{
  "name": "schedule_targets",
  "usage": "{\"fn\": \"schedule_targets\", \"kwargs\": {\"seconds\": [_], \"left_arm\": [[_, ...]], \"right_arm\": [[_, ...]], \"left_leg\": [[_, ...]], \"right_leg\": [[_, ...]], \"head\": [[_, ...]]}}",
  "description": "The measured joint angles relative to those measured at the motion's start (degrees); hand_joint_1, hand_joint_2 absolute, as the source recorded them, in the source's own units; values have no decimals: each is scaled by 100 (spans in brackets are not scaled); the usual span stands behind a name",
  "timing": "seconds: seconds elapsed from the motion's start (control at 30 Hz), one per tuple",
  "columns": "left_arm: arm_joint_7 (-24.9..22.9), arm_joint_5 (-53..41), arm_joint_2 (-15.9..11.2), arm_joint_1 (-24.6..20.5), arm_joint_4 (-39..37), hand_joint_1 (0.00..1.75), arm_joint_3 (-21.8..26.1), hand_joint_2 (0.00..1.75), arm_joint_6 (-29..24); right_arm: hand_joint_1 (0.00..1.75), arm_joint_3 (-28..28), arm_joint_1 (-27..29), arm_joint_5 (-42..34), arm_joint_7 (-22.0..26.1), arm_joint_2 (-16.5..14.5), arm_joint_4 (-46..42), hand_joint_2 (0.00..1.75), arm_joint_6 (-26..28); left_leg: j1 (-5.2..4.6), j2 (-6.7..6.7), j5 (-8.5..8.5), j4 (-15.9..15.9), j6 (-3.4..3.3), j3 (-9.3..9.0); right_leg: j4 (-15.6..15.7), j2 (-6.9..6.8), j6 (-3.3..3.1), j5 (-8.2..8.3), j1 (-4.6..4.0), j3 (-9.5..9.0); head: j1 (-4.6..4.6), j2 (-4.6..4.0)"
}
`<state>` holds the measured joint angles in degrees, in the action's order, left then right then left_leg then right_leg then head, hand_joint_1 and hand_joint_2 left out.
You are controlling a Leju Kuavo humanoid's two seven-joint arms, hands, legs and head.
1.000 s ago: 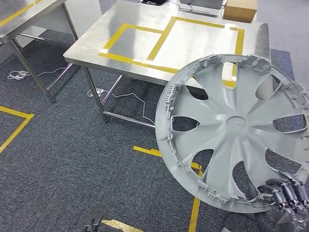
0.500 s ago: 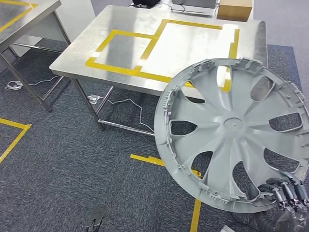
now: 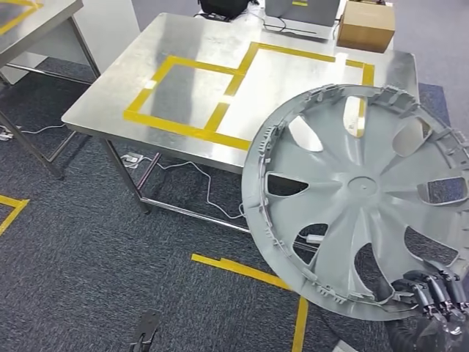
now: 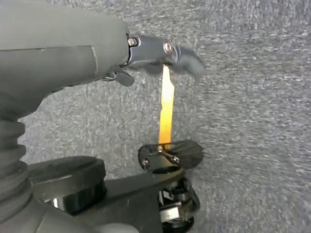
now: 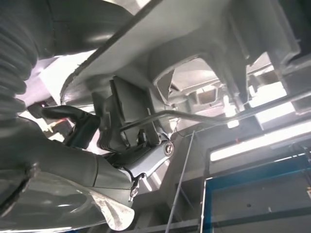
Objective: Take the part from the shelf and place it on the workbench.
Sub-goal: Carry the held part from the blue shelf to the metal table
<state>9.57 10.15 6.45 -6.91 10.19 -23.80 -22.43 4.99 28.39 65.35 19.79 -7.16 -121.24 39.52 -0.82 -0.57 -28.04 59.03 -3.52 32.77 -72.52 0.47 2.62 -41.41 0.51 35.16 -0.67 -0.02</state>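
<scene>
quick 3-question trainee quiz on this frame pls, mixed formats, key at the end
1. True or false: the grey wheel cover already lies flat on the steel workbench.
2. Multiple choice: where does the right robot hand grip the wheel cover? A) at the centre hub B) at the lower rim C) at the top rim
3. Fill in: the rectangles on the workbench top are marked out in ____ tape.

Key:
1. False: it is held tilted in the air, in front of the workbench's near edge.
2. B
3. yellow
</scene>
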Motion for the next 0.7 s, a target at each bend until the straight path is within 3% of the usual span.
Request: {"fn": "schedule_targets", "kwargs": {"seconds": [0.03,0.07,0.1,0.17,0.2,0.23,0.33,0.4,0.5,0.53,0.57,0.63,0.7], "left_arm": [[-7,1,3,4,0,0,3,175,4],[-13,1,5,7,0,0,5,175,9],[-16,1,7,9,0,0,6,175,15],[-24,1,9,14,-2,0,8,175,22],[-31,2,9,17,-3,0,9,175,23],[-38,1,8,17,-4,0,11,175,23],[-49,-10,9,-12,-4,0,13,175,19],[-53,-19,8,-31,-4,0,13,175,18],[-58,-22,7,-25,-4,0,13,175,18],[-59,-23,4,-20,-4,0,13,175,18],[-59,-23,2,-17,-4,0,13,175,18],[-59,-20,-2,-14,-4,0,14,175,19],[-59,-10,-1,-17,-4,0,17,175,22]], "right_arm": [[175,0,1,2,-1,1,1,175,-1],[175,0,5,5,-1,1,3,175,-1],[175,-1,10,9,-1,2,7,175,-1],[175,-1,18,13,-1,2,24,175,-1],[175,-1,18,14,-1,3,31,175,-1],[175,-2,16,16,-2,4,36,175,-1],[175,-7,10,24,-13,9,34,175,0],[175,-10,8,30,-32,10,34,175,0],[175,-13,4,30,-78,10,35,175,-1],[175,-12,5,28,-86,10,37,175,-1],[175,-11,6,27,-90,10,40,175,-1],[175,-13,4,32,-92,10,51,175,-1],[175,-21,-8,38,-93,11,63,175,-2]], "left_leg": [[10,-11,-85,-1,10,-101],[19,-21,-175,-1,24,-212],[24,-28,-265,-2,41,-322],[16,-35,-445,13,91,-499],[12,-37,-519,10,126,-555],[7,-36,-563,19,161,-592],[15,-21,-538,218,252,-552],[35,-9,-635,726,317,-267],[92,-2,-1022,1487,397,296],[108,0,-989,1500,412,385],[121,2,-820,1339,418,390],[134,8,-292,700,409,234],[116,23,-170,244,373,136]], "right_leg": [[54,-3,14,-164,6,147],[213,-6,31,-160,11,248],[465,-13,36,97,14,304],[945,-43,-9,950,9,320],[1075,-50,-60,1276,-1,291],[1121,-53,-116,1428,-13,259],[1211,-36,-232,1419,-3,109],[1283,-45,-286,1389,18,2],[1305,-40,-323,1299,21,-108],[1305,-33,-320,1266,23,-149],[1305,-27,-312,1233,26,-196],[1309,-19,-277,1171,31,-283],[1309,-9,-220,1130,23,-318]], "head": [[-2,0],[-2,0],[-3,0],[-3,0],[4,0],[7,0],[17,0],[32,0],[39,0],[40,0],[40,0],[39,0],[47,0]]}}
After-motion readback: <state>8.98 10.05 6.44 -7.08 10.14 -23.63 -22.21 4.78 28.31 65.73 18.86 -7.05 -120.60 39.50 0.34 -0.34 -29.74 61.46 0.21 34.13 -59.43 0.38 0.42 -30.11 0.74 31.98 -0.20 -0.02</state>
